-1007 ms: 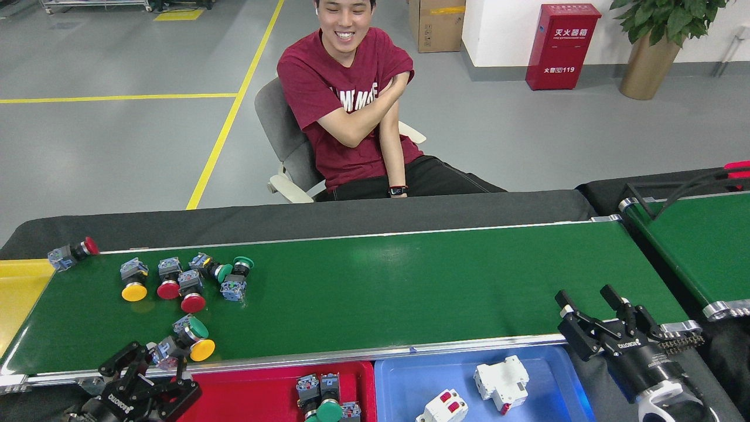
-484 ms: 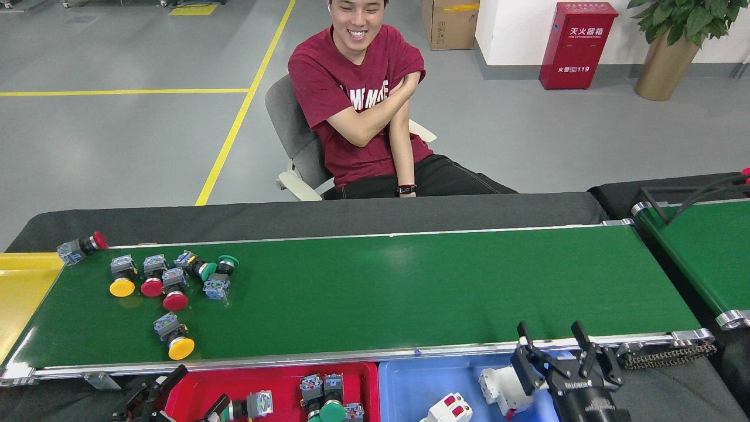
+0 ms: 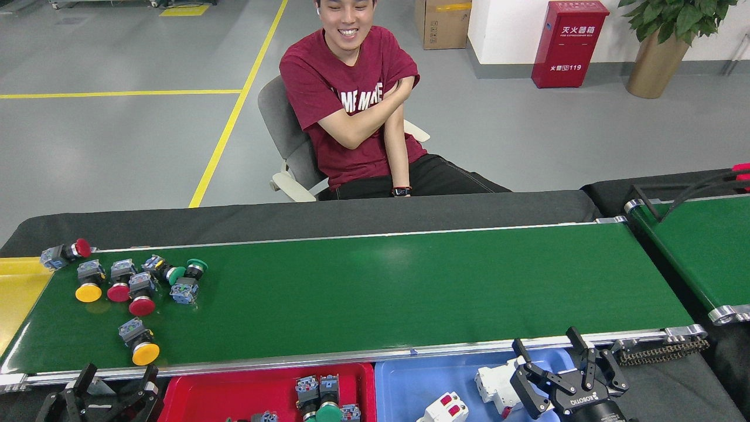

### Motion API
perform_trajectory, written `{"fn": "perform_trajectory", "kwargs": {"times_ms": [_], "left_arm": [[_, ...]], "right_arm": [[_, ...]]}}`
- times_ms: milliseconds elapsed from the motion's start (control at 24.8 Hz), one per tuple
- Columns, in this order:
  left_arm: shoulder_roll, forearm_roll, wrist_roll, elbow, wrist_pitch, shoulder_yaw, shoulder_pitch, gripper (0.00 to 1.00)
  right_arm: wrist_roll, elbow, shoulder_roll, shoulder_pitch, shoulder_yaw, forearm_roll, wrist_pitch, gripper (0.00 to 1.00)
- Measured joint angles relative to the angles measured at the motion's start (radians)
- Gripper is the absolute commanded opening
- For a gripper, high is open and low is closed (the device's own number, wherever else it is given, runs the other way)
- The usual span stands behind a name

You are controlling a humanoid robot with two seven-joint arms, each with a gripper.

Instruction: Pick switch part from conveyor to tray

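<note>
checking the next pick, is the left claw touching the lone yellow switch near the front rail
Apart. In the head view the left claw sits open below the conveyor's front rail, with its right fingertip over the rail, just short of the yellow switch.

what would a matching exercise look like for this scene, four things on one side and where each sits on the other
Things:
1. lone yellow switch
2. white breaker
3. red fire box
4. left gripper

Places:
A. in the blue tray
B. on the floor by the far wall
C. on the conveyor, near its front rail
D. below the conveyor's left end, beside the red tray

Pairs: 1-C, 2-A, 3-B, 4-D
</note>
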Motion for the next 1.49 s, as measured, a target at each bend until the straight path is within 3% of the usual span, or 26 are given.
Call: {"fn": "perform_trajectory", "kwargs": {"times_ms": [161, 322, 524, 604, 645, 685, 725, 806, 1007, 1168, 1410, 1451, 1491], "left_arm": [[0.021, 0.000, -0.076, 0.079, 0.014, 0.000, -0.074, 1.00], [0.068, 0.000, -0.096, 0.165, 0.057, -0.005, -0.163, 1.00], [0.123, 0.000, -0.102, 0.294, 0.121, -0.009, -0.233, 0.99], [0.150, 0.000, -0.103, 0.338, 0.153, -0.009, -0.255, 0.95], [0.159, 0.000, -0.103, 0.359, 0.168, -0.009, -0.267, 0.87], [0.162, 0.000, -0.103, 0.375, 0.180, -0.009, -0.280, 0.74], [0.163, 0.000, -0.103, 0.392, 0.188, -0.009, -0.291, 0.53], [0.164, 0.000, -0.106, 0.408, 0.195, -0.010, -0.301, 0.28], [0.165, 0.003, -0.093, 0.427, 0.187, -0.016, -0.303, 0.11], [0.159, 0.003, -0.069, 0.374, 0.129, -0.046, -0.271, 0.09], [0.102, 0.016, -0.055, 0.040, -0.129, -0.148, -0.061, 0.13], [0.083, 0.015, -0.054, 0.005, -0.176, -0.181, -0.031, 0.21], [0.075, 0.015, -0.052, -0.017, -0.217, -0.219, -0.011, 0.35]], "right_arm": [[-0.013, 0.015, 0.019, 0.000, -0.001, -0.011, 0.067, 0.94], [-0.020, 0.017, 0.051, -0.018, 0.018, 0.069, 0.230, 0.93], [-0.026, 0.021, 0.051, -0.023, 0.080, 0.084, 0.273, 0.98], [-0.027, 0.023, 0.051, -0.025, 0.099, 0.084, 0.277, 0.98], [-0.027, 0.023, 0.051, -0.027, 0.102, 0.084, 0.280, 0.98], [-0.027, 0.023, 0.051, -0.028, 0.102, 0.084, 0.282, 0.98], [-0.027, 0.023, 0.051, -0.028, 0.103, 0.084, 0.277, 0.98], [-0.028, 0.023, 0.051, -0.028, 0.104, 0.083, 0.267, 0.98], [-0.028, 0.024, 0.053, -0.028, 0.104, 0.083, 0.258, 0.99], [-0.028, 0.024, 0.057, -0.028, 0.104, 0.083, 0.257, 0.99], [-0.028, 0.024, 0.057, -0.027, 0.104, 0.083, 0.257, 0.98], [-0.028, 0.024, 0.057, -0.027, 0.104, 0.083, 0.257, 0.99], [-0.028, 0.024, 0.058, -0.027, 0.104, 0.083, 0.257, 0.98]]}}
